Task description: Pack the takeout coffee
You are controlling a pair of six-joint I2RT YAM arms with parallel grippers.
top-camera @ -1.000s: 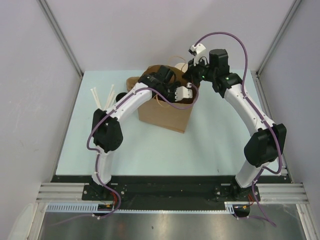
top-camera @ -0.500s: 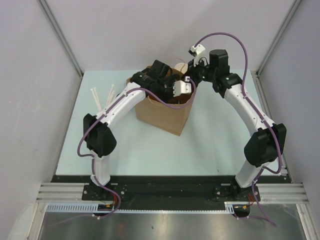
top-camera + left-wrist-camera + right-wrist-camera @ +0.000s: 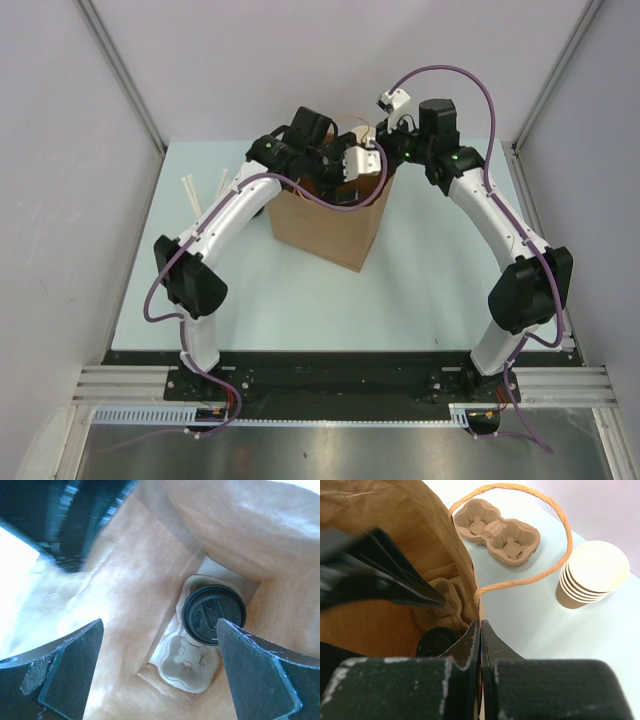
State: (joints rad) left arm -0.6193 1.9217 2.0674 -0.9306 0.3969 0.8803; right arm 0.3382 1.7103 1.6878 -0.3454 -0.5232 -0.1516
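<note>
The left gripper (image 3: 160, 630) is held with its jaws wide apart and nothing between them, inside the mouth of the bag (image 3: 135, 575). Below it, a little off centre between the fingers, the coffee (image 3: 214, 613) is seen standing upright in one well of a pulp carrier (image 3: 187, 667) on the bag floor; the other well is empty. The right gripper (image 3: 480, 630) is pressed together on the bag's rim, by which the mouth is held open. The cup is judged light but soft-walled and easily crushed, with a smooth lid that could pop off. Should it be regripped, the paper wall just under the lid is best taken, gently.
</note>
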